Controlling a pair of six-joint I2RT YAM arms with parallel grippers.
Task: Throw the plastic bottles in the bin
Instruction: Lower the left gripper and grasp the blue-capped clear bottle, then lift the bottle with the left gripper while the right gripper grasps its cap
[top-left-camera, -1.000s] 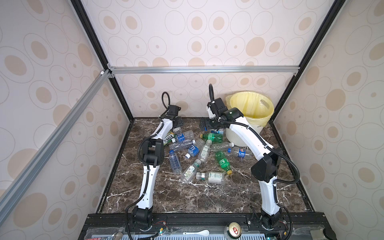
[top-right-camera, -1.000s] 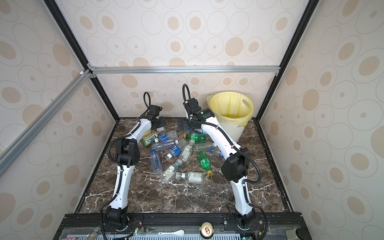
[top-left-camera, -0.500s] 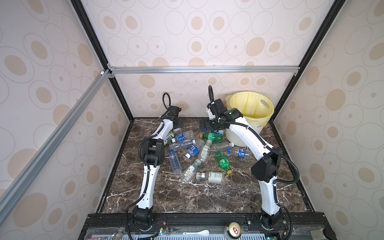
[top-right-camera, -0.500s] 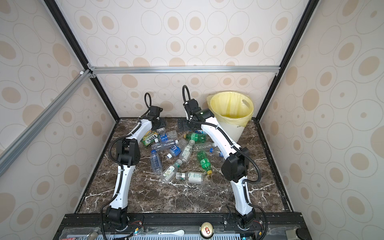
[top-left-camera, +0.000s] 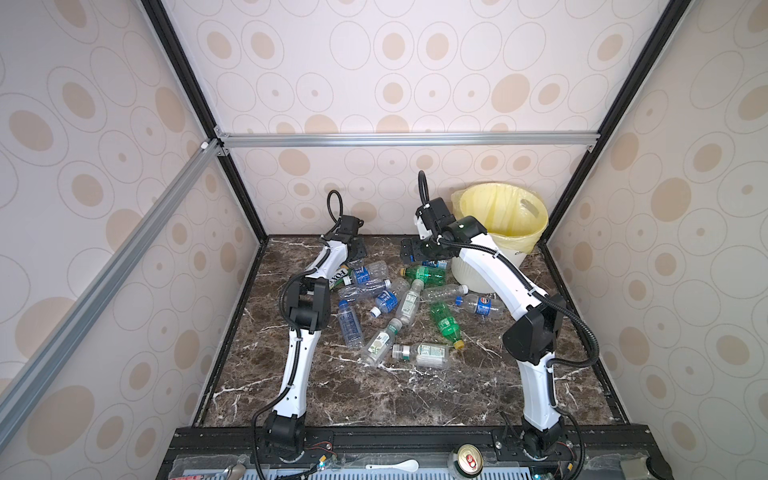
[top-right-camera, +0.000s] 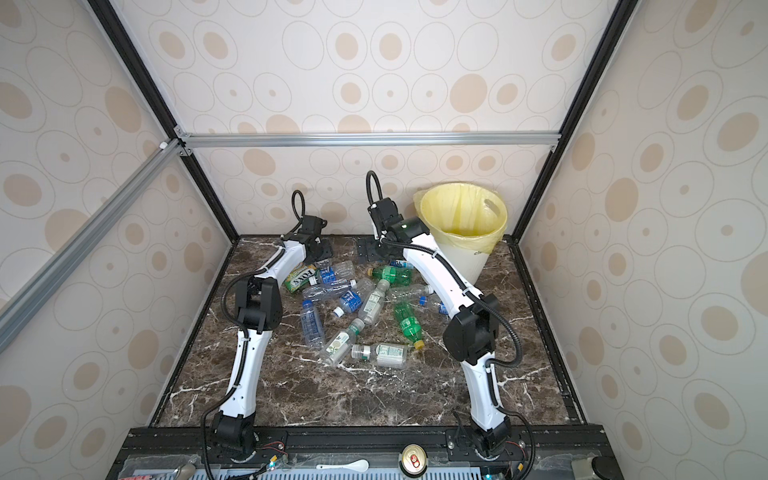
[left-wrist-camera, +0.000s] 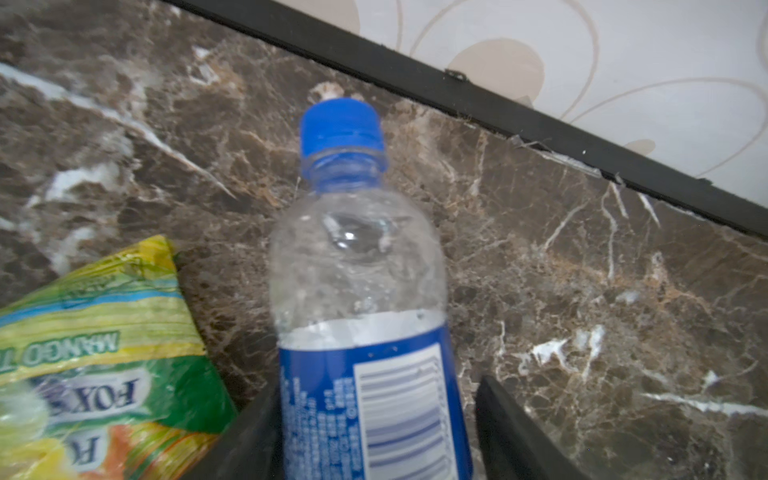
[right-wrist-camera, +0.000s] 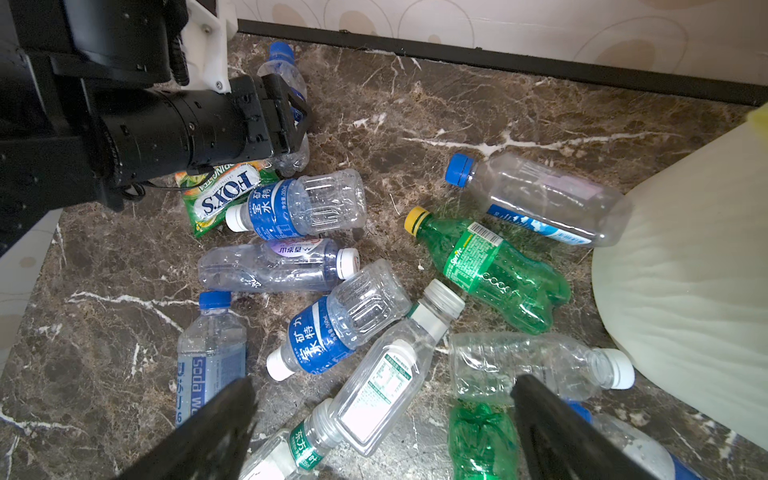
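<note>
**While the Left Jaws Straddle a Blue-Capped Bottle: Grasp Geometry**

While the left gripper (left-wrist-camera: 374, 390) sits low near the far edge of the marble table (left-wrist-camera: 582, 270), a clear blue-capped bottle (left-wrist-camera: 357, 270) lies flat between its fingers (left-wrist-camera: 498, 424); the bottle's long axis runs straight out from the jaws, cap pointing away toward the back wall; one finger touches the blue barcode label and the other shows a gap, so the jaws stand apart, not yet clamped.

The left arm is the nearer one to this bottle; the right gripper (right-wrist-camera: 382, 384) hovers spread wide and empty over the pile of bottles (right-wrist-camera: 332, 328); the bin (top-left-camera: 473, 272) stands in the far corner on the right arm's side, well apart from the left jaws. Judged requirement: clamp across the label, then carry toward the bin.

Legible print: "FOXS" and "MANGO" on the snack packet (left-wrist-camera: 104, 353); "Sprite" on a green bottle (right-wrist-camera: 486, 266); "soda" on a pale-blue bottle (right-wrist-camera: 208, 365).
</note>
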